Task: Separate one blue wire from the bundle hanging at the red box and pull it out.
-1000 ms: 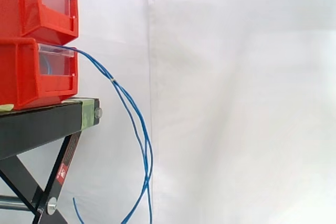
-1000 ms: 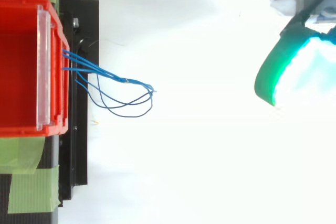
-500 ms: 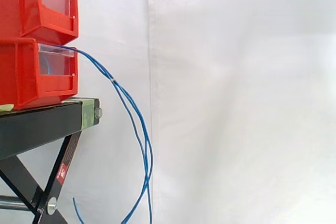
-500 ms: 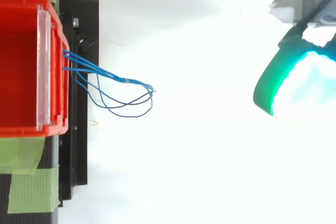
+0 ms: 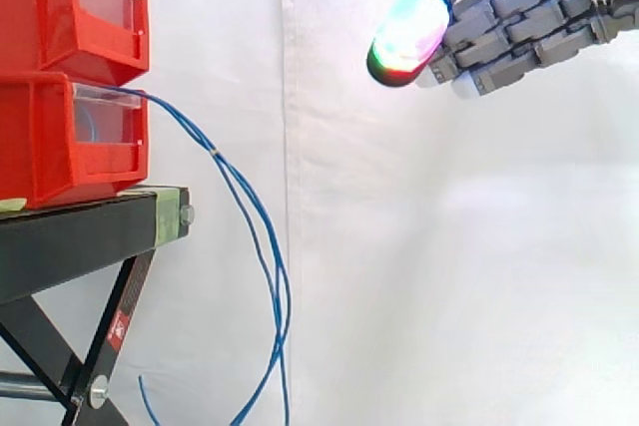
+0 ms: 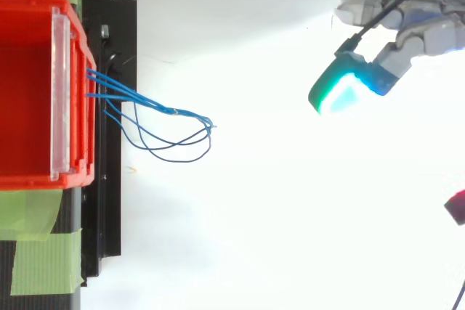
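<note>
– Hand point(image 5: 519, 17) first: is it holding anything?
– No. Its fingers are stretched out and relaxed, grasping nothing. It sits high in the side view, well apart from the blue wires point(image 5: 255, 236). One fingertip point(image 5: 407, 37) glows cyan over red and points towards the bins.
– And the wires?
– Untouched. They leave the front of the lower red bin point(image 5: 60, 137) and hang past the black stand point(image 5: 70, 241) in a long loop, exactly as a second ago.
– What changed, then?
– A second ago just a sliver of the hand showed at the top edge of the side view; now it has come down into the picture. From above, the hand point(image 6: 407, 34) has shifted closer to the wires point(image 6: 171, 125).
– Do the views differ?
– From the side, two red bins are stacked and the wires read as a loose bundle against the white curtain point(image 5: 449, 276). From above, separate strands fan out from the bin's rim, and green tape point(image 6: 40, 266) lies on the stand.
</note>
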